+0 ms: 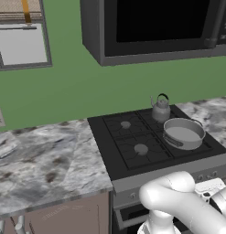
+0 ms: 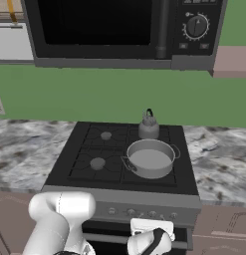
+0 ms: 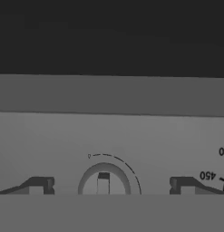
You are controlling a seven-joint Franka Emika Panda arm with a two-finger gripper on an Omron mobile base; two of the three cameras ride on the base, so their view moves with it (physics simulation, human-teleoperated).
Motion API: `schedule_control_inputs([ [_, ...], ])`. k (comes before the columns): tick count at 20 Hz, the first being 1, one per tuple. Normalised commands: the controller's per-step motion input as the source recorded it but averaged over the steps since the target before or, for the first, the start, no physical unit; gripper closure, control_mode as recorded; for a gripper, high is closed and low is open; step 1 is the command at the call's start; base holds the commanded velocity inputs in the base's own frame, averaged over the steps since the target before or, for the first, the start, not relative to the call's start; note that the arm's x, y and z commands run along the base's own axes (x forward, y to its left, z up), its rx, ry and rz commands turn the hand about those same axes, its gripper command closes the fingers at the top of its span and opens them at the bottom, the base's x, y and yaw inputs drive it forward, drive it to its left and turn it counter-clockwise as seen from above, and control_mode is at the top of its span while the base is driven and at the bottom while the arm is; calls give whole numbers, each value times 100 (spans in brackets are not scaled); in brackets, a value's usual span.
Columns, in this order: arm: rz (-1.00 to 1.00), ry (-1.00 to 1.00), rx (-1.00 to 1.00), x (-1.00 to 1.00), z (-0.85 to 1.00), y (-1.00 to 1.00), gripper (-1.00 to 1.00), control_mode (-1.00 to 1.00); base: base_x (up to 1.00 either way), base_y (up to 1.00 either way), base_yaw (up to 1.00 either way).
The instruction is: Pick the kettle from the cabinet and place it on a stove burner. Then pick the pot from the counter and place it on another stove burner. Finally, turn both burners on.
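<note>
The kettle (image 2: 148, 125) is seen on the stove's (image 2: 84, 172) back right burner, with the pot (image 2: 151, 158) set just in front of it on the front right burner. The end effector (image 3: 111, 186) is held wide open and low at the stove's front panel, a knob (image 3: 104, 180) framed between its fingertips (image 3: 37, 185), well below both vessels.

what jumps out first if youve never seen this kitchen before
The black cooktop set into the marbled counter draws the eye, with the kettle on its back right burner and the wide pot on the front right one. Above hangs a big black microwave with a dial. Low at the stove front, the open end effector has its fingers either side of a grey knob.
</note>
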Motion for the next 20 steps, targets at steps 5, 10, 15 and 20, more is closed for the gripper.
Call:
schedule_control_inputs([
  [5,0,-1,0,3,0,0,-100,-100,0,0,0],
  [10,0,-1,0,14,0,0,100,-100,0,0,0],
  [15,0,-4,0,9,1,0,100,-100,0,0,0],
  [20,0,-6,-1,1,6,-4,100,-100,0,0,0],
])
